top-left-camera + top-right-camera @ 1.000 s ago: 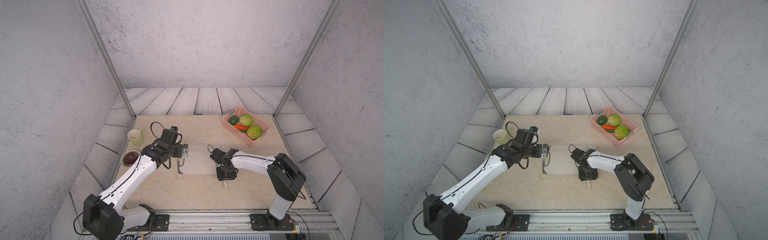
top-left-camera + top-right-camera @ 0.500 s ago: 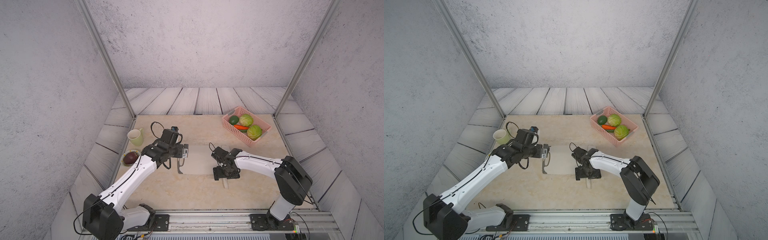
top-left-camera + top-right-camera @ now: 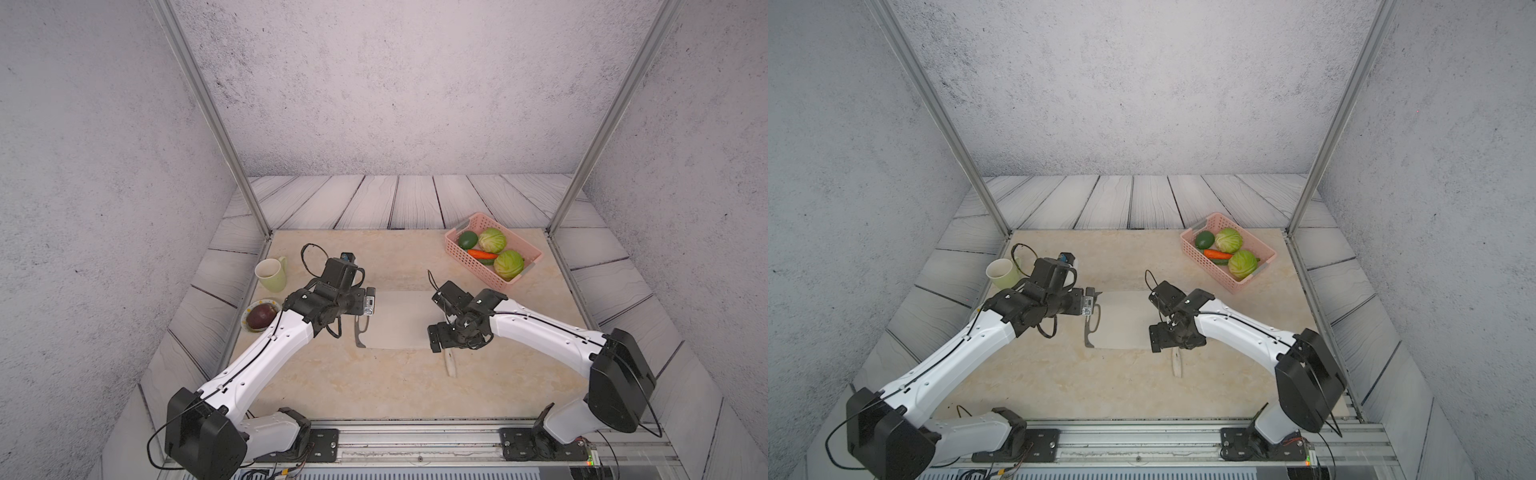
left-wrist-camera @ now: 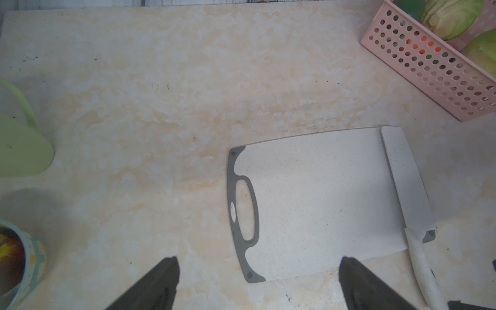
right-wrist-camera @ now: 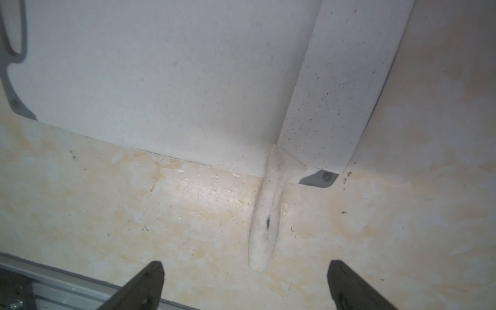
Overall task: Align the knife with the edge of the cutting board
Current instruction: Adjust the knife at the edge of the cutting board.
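Cutting board (image 4: 316,201) lies flat near the middle of the tabletop (image 4: 188,80), slot end toward the left edge. Knife (image 4: 405,182) rests on it: the blade runs along the board's short end opposite the slot, covering that trim except one grey corner by the heel. The handle projects past the board's long side onto the tabletop, toward the front edge. Right gripper (image 5: 245,264) has its jaws spread wide and holds nothing. The handle's butt lies below its fingers (image 5: 150,276), clear of both. Left gripper (image 4: 259,268) is likewise wide open and empty, over the slot end. Pink basket (image 3: 473,262) of vegetables sits at the back right corner, green mug (image 3: 272,274) by the left edge.
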`<state>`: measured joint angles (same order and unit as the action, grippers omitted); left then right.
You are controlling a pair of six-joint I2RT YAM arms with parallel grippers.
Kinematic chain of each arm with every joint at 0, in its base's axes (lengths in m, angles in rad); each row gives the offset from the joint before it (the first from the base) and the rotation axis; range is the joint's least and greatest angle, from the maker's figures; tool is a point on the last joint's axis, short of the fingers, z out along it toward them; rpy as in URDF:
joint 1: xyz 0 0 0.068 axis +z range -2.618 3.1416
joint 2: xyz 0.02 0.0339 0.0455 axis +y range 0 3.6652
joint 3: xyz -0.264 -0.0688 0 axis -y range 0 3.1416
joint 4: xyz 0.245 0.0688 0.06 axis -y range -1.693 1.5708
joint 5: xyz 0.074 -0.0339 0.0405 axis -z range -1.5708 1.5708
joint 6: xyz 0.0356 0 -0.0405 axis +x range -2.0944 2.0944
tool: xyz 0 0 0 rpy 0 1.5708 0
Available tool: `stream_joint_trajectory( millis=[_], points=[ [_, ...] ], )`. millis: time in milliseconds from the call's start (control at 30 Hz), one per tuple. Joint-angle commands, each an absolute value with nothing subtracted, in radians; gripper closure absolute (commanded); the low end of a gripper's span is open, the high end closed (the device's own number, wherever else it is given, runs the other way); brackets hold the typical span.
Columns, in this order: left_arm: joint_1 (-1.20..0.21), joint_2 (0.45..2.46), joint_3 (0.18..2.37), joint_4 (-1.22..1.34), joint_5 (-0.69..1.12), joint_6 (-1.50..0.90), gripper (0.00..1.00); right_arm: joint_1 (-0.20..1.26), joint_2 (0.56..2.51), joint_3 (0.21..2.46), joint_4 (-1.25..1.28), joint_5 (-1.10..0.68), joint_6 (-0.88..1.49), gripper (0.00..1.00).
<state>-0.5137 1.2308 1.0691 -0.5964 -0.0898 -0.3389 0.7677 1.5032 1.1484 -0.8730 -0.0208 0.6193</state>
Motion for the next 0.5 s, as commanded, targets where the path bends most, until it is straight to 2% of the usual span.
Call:
stream_joint_trajectory(
  millis=[0,300,467],
  points=[
    [-0.520,1.211,1.091,-0.616,-0.141,-0.331,0.02,0.718,1.432,1.175,-0.928,-0.039,0.574,0.01],
    [-0.513,1.192,1.087,-0.633,-0.282,-0.337,0.02,0.503,1.267,1.124,-0.893,-0.186,0.527,0.01],
    [-0.490,1.175,1.072,-0.619,-0.316,-0.337,0.02,0.430,1.201,1.117,-0.889,-0.154,0.513,0.01]
  ],
)
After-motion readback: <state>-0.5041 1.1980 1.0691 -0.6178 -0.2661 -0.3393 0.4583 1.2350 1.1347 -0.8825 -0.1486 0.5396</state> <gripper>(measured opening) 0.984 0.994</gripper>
